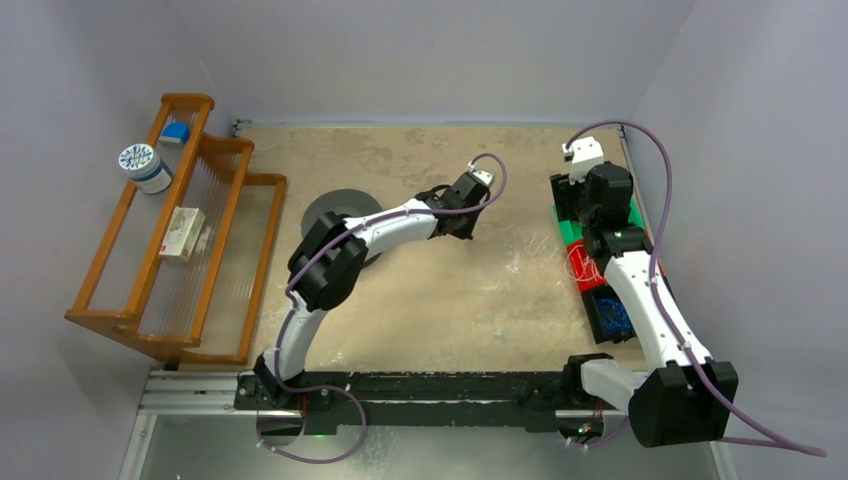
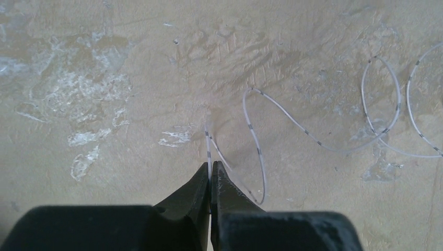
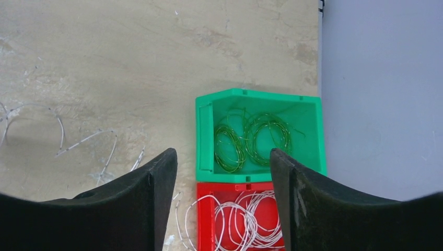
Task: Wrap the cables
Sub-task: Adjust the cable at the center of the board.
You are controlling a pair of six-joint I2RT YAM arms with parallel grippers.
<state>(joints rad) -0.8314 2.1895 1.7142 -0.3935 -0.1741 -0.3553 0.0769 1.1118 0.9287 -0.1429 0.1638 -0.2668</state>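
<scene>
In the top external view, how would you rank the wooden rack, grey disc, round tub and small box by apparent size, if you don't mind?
1. wooden rack
2. grey disc, even though partly hidden
3. round tub and small box: these look about alike, so I would not rank them.

Two arms are counted, the left arm (image 1: 330,262) and the right arm (image 1: 652,300). Each is fitted with one gripper: the left gripper (image 2: 210,168) and the right gripper (image 3: 222,152).

Three bins are lined up at 3 o'clock on the surface (image 1: 450,300): a green bin (image 3: 203,130), a red bin (image 3: 205,225) and a dark bin (image 1: 594,318) of blue wire. Two green wire coils (image 3: 244,142) are held in the green bin, and one white wire bundle (image 3: 245,219) in the red bin.

Of the cables (image 2: 254,138), three loops are made out; whether one strand or several form them cannot be told.

One wooden rack (image 1: 150,300) is set at 9 o'clock, bearing three items: a round tin (image 1: 143,165), a blue object (image 1: 177,132) and a small box (image 1: 184,232). One dark disc (image 1: 335,208) is counted.
</scene>
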